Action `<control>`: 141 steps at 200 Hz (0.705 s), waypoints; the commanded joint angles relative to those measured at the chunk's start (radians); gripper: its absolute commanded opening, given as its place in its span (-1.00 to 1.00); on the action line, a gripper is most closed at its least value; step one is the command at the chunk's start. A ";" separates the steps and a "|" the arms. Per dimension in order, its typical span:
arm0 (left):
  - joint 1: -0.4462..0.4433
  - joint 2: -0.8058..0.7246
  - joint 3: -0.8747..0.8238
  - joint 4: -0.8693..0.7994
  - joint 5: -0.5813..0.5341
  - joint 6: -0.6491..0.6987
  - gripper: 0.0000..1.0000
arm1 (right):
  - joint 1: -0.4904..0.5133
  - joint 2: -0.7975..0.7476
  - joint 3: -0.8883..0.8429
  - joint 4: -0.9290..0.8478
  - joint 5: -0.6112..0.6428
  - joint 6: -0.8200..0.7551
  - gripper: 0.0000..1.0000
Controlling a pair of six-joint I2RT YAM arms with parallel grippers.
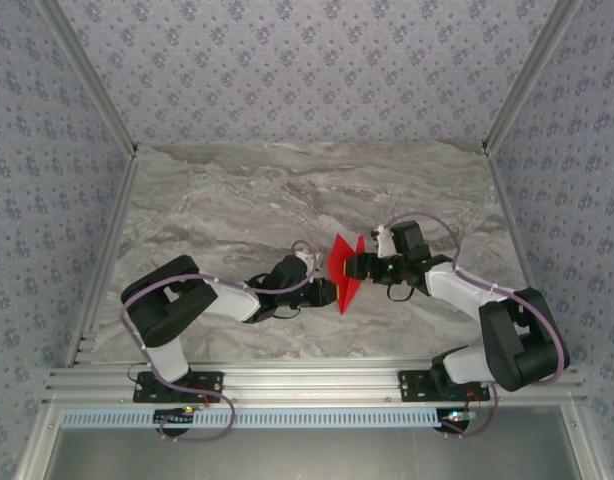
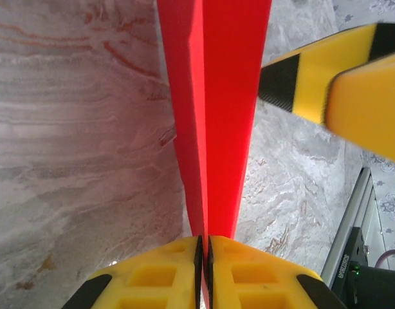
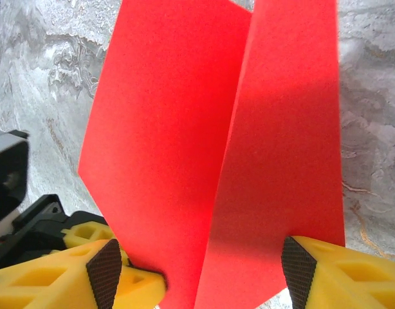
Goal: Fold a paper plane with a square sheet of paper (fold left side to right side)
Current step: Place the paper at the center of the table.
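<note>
Looking at the middle of the counter (image 1: 237, 200), you find the red sheet of paper (image 1: 343, 268) between the two arms, a little right of centre and toward the near side. It stands on edge and appears raised from the marble, not lying flat.

Your left end effector (image 1: 327, 291) is closed on the paper. In the left wrist view its yellow fingers (image 2: 159, 277) meet with only the thin red layers between them, right on the crease line of the sheet (image 2: 217, 96). I judge this grip is there to pin the fold, so the two halves cannot slide apart while the other arm works.

Your right end effector (image 1: 360, 265) comes from the right with its jaws wide apart. In the right wrist view the two flaps of the sheet (image 3: 217, 129) open like a shallow V between its pads (image 3: 106, 270), one flap toward each pad. I cannot tell if the pads already touch the paper. This position seems chosen so that closing would press the flaps together and sharpen the crease.

The paper is thin, so you should close slowly; a fast squeeze could buckle the flaps.
</note>
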 commanded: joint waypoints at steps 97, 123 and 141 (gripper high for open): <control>-0.012 -0.228 0.105 -0.423 -0.249 0.195 -0.91 | -0.034 -0.126 0.020 -0.108 0.047 -0.031 0.42; -0.064 -0.313 0.231 -0.757 -0.492 0.320 -0.98 | -0.052 -0.240 0.027 -0.195 0.129 -0.040 0.47; -0.103 -0.318 0.335 -0.973 -0.668 0.370 -1.00 | -0.061 -0.312 0.038 -0.284 0.238 -0.039 0.50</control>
